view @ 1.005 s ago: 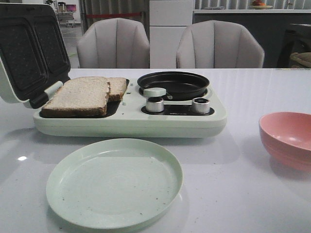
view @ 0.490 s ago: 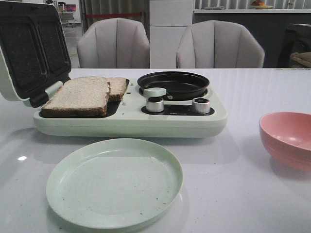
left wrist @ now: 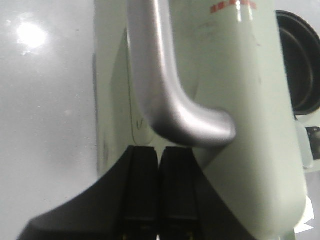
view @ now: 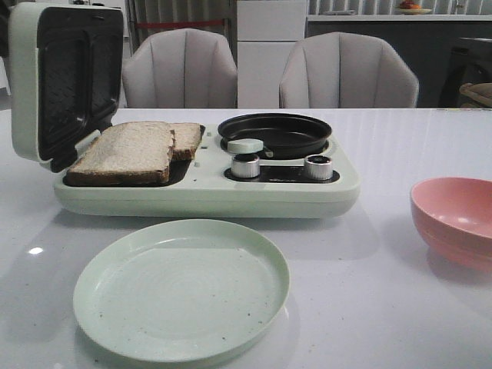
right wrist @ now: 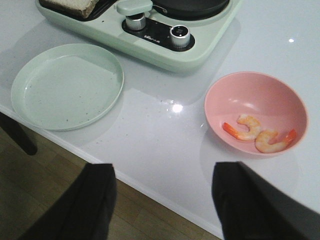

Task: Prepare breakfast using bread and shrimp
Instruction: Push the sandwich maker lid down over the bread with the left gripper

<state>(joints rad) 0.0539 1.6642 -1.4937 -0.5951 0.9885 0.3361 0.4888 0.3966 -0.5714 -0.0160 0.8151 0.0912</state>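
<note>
- So, the pale green breakfast maker (view: 207, 192) is my landmark: its lid (view: 69, 81) stands nearly upright at its left end, the black pan (view: 274, 132) sits in its right half.
- In front of it lies the green plate (view: 181, 288); to its right, the pink bowl (right wrist: 256, 112).
- The bread (view: 127, 151) lies on its left plate, below the lid.
- The shrimp (right wrist: 257, 134) lie in the bowl.
- My left pincer (left wrist: 159, 187), fingers pressed together, sits just beside the lid's silver handle (left wrist: 165, 85).
- My right pincer (right wrist: 162, 200) is spread wide, near the bowl.

red print on lid (left wrist: 233, 7), unreadable
</note>
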